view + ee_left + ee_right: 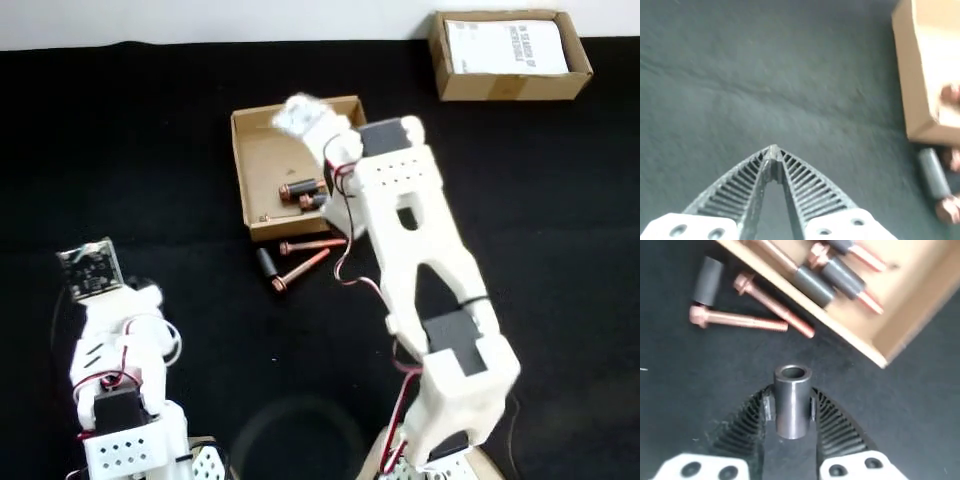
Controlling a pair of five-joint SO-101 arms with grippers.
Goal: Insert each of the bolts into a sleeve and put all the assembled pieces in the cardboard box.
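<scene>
My right gripper [790, 395] is shut on a dark upright sleeve [792, 402], just above the black mat beside a corner of the open cardboard box [860, 342]. Inside the box [262, 160] lie copper bolts with sleeves on them [840, 272] [303, 191]. Outside its front wall lie two bare bolts [740, 320] [772, 302] [303, 268] [312, 245] and one loose sleeve [707, 280] [266, 262]. My left gripper [772, 152] is shut with nothing in it, low over bare mat, left of the box [920, 75]. The loose sleeve [934, 174] and a bolt head [947, 207] lie off to its side.
A second cardboard box [510, 88] with a white sheet on it stands at the far right corner. The right arm [415, 250] stretches from the front edge to the open box. The left arm [115, 350] sits folded at the front left.
</scene>
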